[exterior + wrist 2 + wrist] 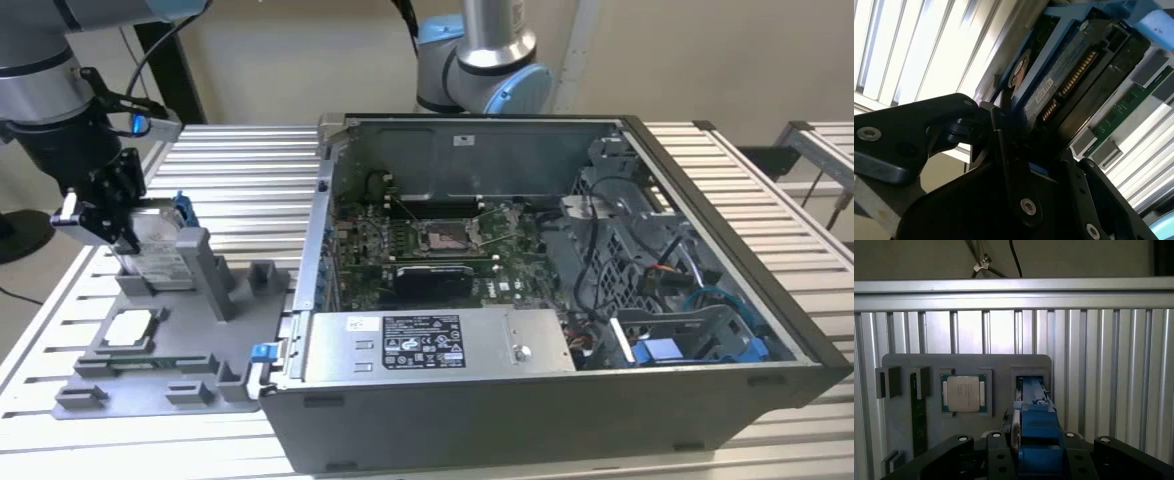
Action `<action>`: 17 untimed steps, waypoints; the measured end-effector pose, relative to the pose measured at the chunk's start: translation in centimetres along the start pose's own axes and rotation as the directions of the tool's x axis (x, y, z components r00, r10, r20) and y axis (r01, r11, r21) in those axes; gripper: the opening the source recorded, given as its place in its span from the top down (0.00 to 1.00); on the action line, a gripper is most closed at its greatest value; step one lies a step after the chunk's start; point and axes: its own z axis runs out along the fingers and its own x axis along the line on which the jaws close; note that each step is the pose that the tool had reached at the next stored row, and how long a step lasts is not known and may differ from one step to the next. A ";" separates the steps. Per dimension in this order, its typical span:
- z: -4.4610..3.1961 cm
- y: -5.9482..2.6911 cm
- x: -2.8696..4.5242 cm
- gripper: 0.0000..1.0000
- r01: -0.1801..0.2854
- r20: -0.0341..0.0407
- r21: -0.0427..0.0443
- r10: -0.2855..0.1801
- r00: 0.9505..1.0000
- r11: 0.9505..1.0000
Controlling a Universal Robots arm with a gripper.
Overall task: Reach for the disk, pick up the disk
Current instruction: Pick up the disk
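Note:
The disk [160, 243] stands on edge in a slot of the grey fixture plate [167, 360] at the exterior view's left; it is silver-grey with a blue frame. My gripper [120, 225] comes down over its top edge, with its jaws on either side. In the first wrist view the blue frame of the disk [1036, 412] runs between the fingers [999, 445] of the gripper [1036, 452]. In the second wrist view a black finger [1004, 150] presses against the disk's [1064, 75] blue edge. The gripper looks shut on the disk.
A small whitish square chip [130, 328] [964, 393] lies in a pocket of the plate, beside a green memory strip [919, 410]. An open computer case [747, 300] with a labelled grey metal box [427, 342] stands right of the plate. A second arm's base [481, 60] rises behind.

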 end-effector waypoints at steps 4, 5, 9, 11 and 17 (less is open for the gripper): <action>0.03 0.00 0.00 1.00 0.000 0.000 0.000 0.000 1.000 1.000; 0.03 0.00 0.00 1.00 0.000 0.000 0.000 0.000 1.000 1.000; 0.03 0.00 0.00 1.00 0.000 0.000 0.000 0.000 1.000 1.000; 0.04 0.00 0.00 1.00 0.000 0.000 0.000 0.000 1.000 1.000; -0.30 -0.01 -0.01 1.00 0.000 0.001 0.000 0.000 1.000 1.000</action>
